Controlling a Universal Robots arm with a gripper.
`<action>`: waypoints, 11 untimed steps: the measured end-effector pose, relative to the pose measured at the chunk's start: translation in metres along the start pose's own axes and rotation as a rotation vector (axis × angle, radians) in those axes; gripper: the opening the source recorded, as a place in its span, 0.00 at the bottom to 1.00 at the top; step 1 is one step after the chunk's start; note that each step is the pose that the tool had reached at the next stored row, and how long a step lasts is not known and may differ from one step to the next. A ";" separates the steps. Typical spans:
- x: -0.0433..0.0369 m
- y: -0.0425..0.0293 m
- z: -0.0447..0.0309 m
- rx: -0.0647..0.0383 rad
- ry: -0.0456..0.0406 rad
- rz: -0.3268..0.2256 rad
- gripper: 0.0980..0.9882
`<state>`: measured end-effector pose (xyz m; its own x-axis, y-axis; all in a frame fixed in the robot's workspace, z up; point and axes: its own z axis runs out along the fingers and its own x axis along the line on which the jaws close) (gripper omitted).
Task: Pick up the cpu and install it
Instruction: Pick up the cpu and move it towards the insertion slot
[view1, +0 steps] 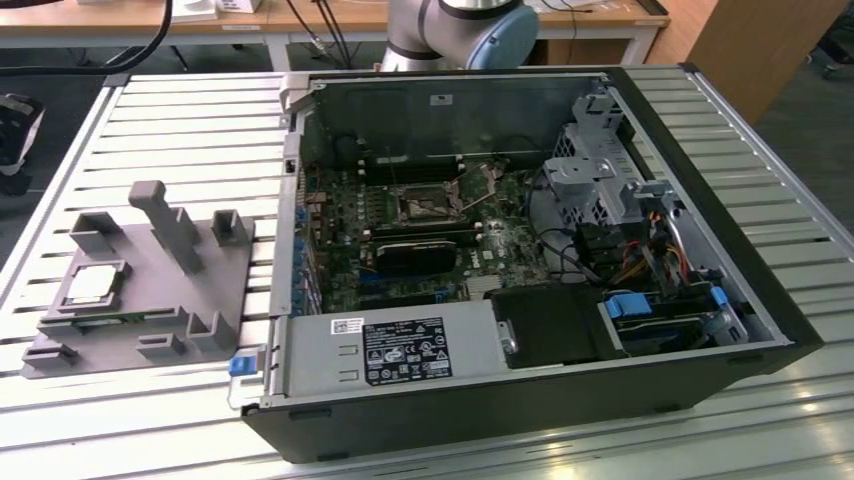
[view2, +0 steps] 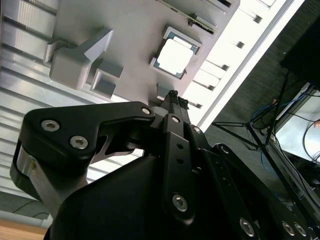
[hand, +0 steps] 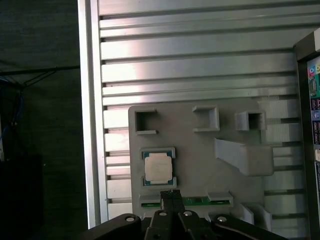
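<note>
**Exterior view.** You had the grey tray (view1: 158, 288) on the slatted table (view1: 160, 120) at the exterior view's left. The open computer case (view1: 534, 380) stood at its right, with a narrow bare strip of slats between them. The case walls enclosed the motherboard on every side, leaving access from above. The cpu (view1: 91, 285) sat in a recess on the tray's side farthest from the case, well apart from the dark socket (view1: 430, 205). Its top read as silvery with a pale border.

**First wrist view.** The table's edge (hand: 91, 125) ran close beside the tray (hand: 200, 145) on the cpu's side, with dark floor beyond it. Your gripper (hand: 171, 194) had its fingers pressed together, with nothing held. The cpu (hand: 159, 167) lay just beyond the fingertips, apart from them and untouched. It sat flat and square in its recess, lid bright and unmarked. A green board strip (hand: 200, 201) lay in the tray slot beside the fingertips.

**Second wrist view.** The gripper (view2: 176, 97) again showed closed, empty fingers. The cpu (view2: 175, 55) lay ahead of the tips, clear of contact. A raised tray block (view2: 80, 57) stood near it to one side, and the recess itself was unobstructed.
</note>
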<state>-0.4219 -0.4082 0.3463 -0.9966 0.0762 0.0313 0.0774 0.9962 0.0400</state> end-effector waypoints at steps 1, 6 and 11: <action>0.0000 0.0000 0.0005 0.000 -0.0001 0.000 0.01; -0.0001 -0.0001 0.0028 0.000 0.0000 0.000 0.01; -0.0002 -0.0002 0.0053 0.000 0.0000 0.000 0.01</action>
<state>-0.4219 -0.4082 0.3410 -0.9966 0.0762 0.0313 0.0775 0.9962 0.0400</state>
